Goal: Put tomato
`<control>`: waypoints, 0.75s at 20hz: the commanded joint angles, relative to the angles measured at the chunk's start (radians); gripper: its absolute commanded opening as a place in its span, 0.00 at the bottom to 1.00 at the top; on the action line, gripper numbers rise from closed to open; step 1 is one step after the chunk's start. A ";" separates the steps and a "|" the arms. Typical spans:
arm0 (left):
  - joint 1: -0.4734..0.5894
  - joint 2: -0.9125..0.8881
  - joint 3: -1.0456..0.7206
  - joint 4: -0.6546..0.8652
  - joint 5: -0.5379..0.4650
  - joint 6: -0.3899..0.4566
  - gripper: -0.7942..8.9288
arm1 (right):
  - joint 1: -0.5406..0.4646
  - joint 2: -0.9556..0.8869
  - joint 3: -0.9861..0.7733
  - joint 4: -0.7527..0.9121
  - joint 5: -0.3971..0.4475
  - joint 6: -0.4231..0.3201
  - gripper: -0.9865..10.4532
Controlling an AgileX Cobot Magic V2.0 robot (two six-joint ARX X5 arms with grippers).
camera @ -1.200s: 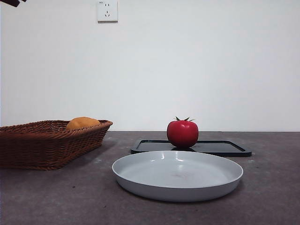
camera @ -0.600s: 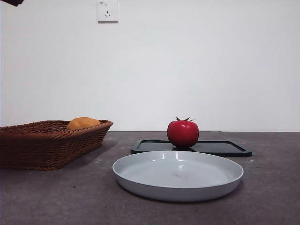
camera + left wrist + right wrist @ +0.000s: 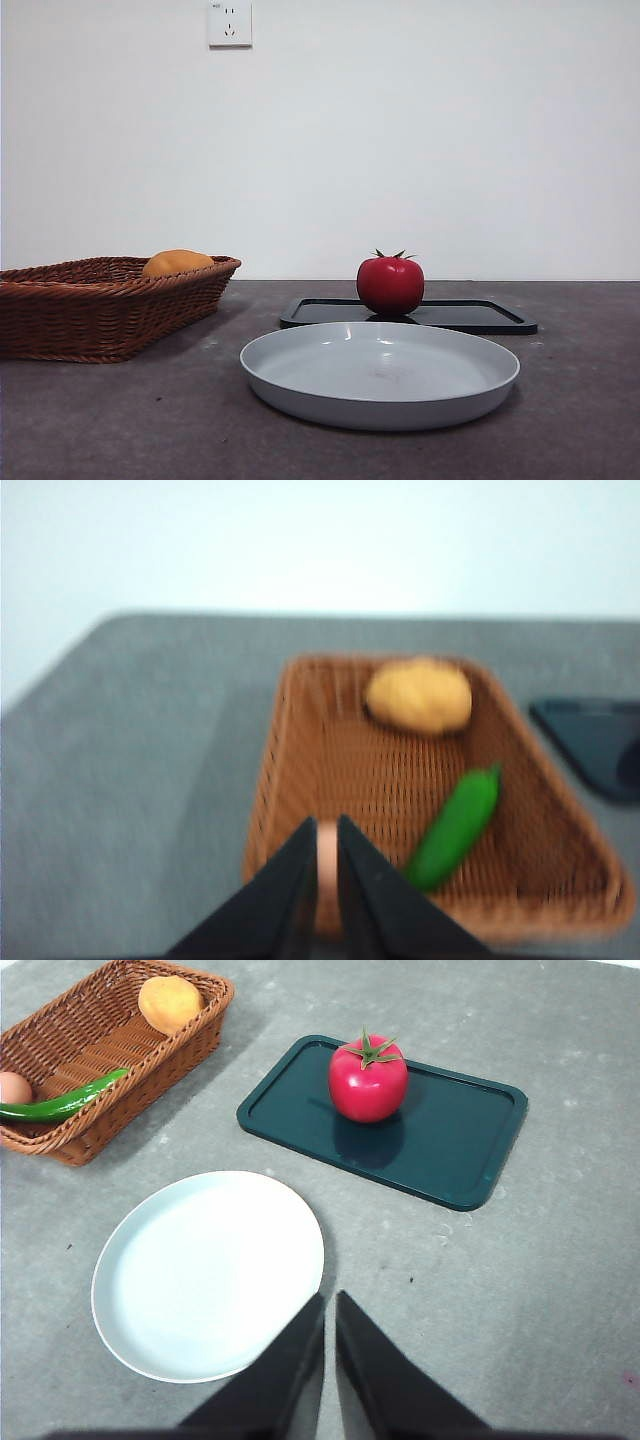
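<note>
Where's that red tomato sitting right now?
The tomato sits on the dark tray, toward its left part in the front view, behind the grey plate and to the right of the wicker basket. No gripper touches it.

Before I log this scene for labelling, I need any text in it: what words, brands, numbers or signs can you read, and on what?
White wall socket: a tiny dark mark at its upper left corner, too small to read.
Glossy red tomato, dark rectangular tray, pale round plate, brown woven basket: no text on any of them.
Nothing else legible in any view.
</note>
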 commanded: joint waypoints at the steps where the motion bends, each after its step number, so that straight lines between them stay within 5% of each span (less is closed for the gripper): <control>1: 0.002 -0.063 -0.071 0.010 0.000 0.008 0.11 | 0.005 0.003 0.010 0.011 0.001 0.003 0.09; 8: 0.002 -0.268 -0.134 -0.129 -0.010 0.001 0.11 | 0.005 0.003 0.010 0.011 0.001 0.003 0.09; 15: 0.019 -0.266 -0.172 -0.118 -0.014 -0.003 0.11 | 0.005 0.003 0.010 0.016 0.001 0.003 0.09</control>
